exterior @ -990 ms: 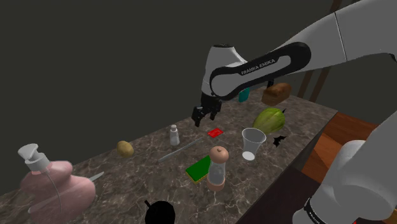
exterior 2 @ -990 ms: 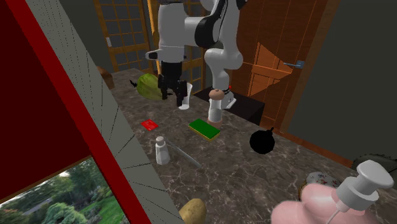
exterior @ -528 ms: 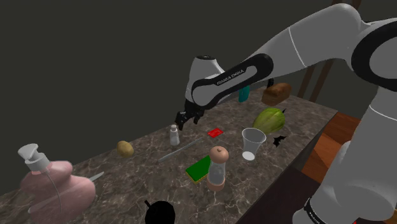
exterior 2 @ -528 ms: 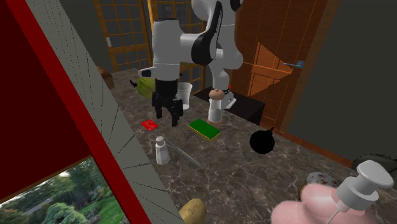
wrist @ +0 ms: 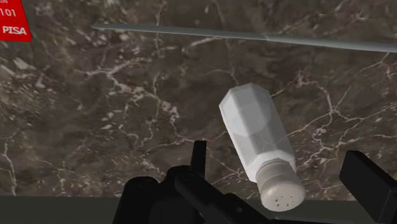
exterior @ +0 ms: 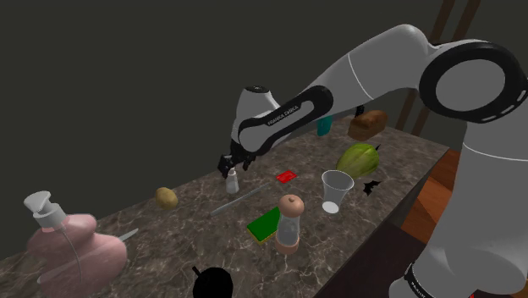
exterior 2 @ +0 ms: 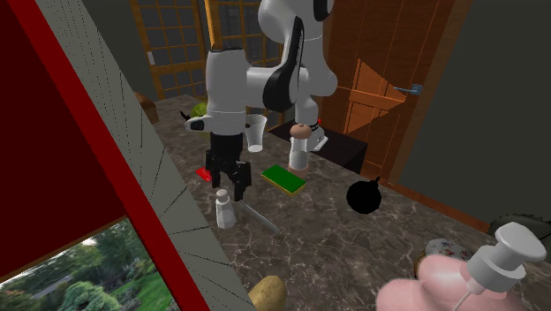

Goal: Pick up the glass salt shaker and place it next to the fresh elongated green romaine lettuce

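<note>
Dark veined marble counter (exterior 2: pixel 318 238), orange wooden door (exterior 2: pixel 375 97), red window frame (exterior 2: pixel 44 159), greenery (exterior 2: pixel 97 274) outside, dark grey wall (exterior: pixel 101 76).

Salt shaker (exterior: pixel 231 179): standing on the counter (exterior: pixel 169 245), under the gripper (exterior 2: pixel 228 185).
Lettuce (exterior: pixel 359 157): lying well apart, toward the shoulder view's right.

place: home, kitchen-like | marble counter (exterior: pixel 173 247) bearing potato (exterior: pixel 167 197), bread (exterior: pixel 367 124), grinder (exterior: pixel 290 222) | second exterior view: wooden door (exterior 2: pixel 375 97) at 2 o'clock, garden window (exterior 2: pixel 97 274) at 7 o'clock

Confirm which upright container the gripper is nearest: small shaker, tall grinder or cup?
The small white salt shaker: the open gripper hangs right above it. The tall grinder and clear cup stand well apart from it.
</note>
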